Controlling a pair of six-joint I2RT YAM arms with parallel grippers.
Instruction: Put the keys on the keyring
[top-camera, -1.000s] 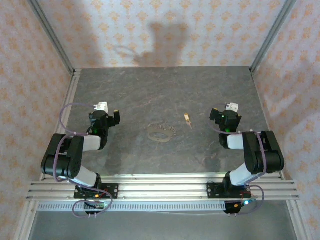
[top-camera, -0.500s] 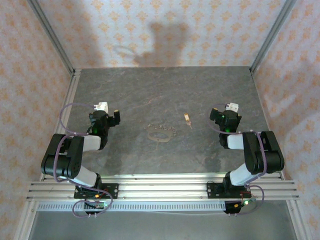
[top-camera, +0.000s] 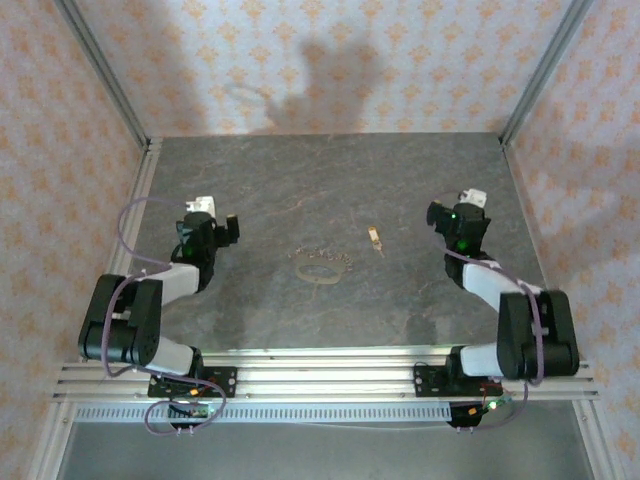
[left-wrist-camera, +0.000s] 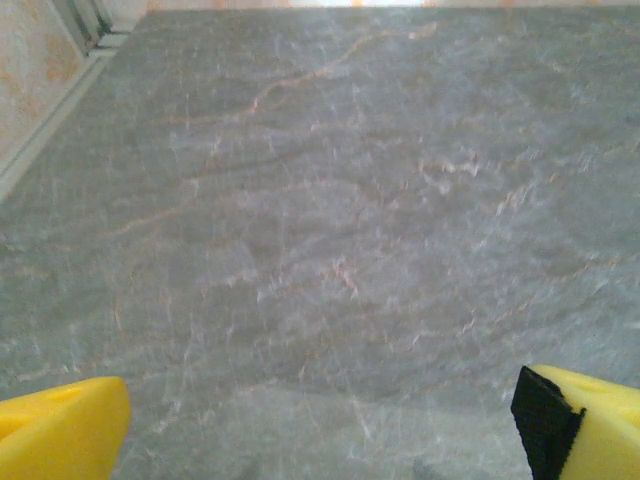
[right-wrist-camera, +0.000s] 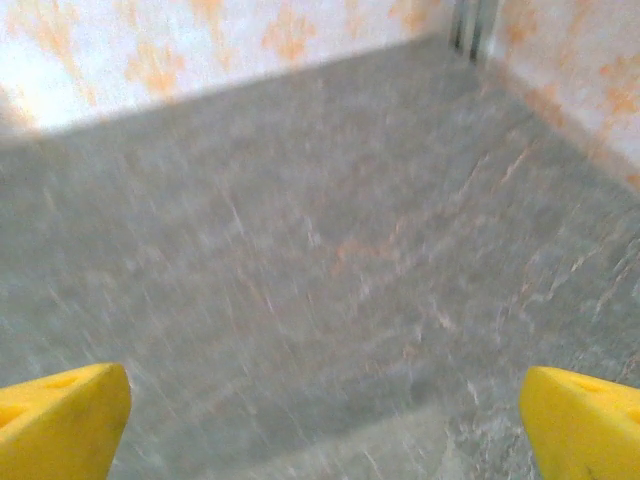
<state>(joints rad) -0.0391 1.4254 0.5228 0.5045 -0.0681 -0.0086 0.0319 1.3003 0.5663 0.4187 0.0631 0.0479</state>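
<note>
A tiny tan key (top-camera: 376, 240) lies on the dark stone table right of centre. The keyring (top-camera: 320, 267), a thin grey wire oval with a fine beaded chain, lies left of the key near the middle. My left gripper (top-camera: 214, 224) hovers well left of the ring, and my right gripper (top-camera: 452, 214) is right of the key. In the left wrist view the yellow fingers (left-wrist-camera: 60, 432) stand far apart over bare table, left gripper (left-wrist-camera: 320, 440) open. The right wrist view shows the same, right gripper (right-wrist-camera: 320, 430) open with wide-set fingertips (right-wrist-camera: 585, 425) and nothing between them.
Patterned walls close in the table (top-camera: 330, 175) at the back and both sides, with metal posts (top-camera: 100, 70) at the back corners. An aluminium rail (top-camera: 320, 378) carries both arm bases along the near edge.
My right arm has stretched out, carrying its gripper farther back and slightly right. The left gripper has crept a little farther back. Key and keyring have not moved.
</note>
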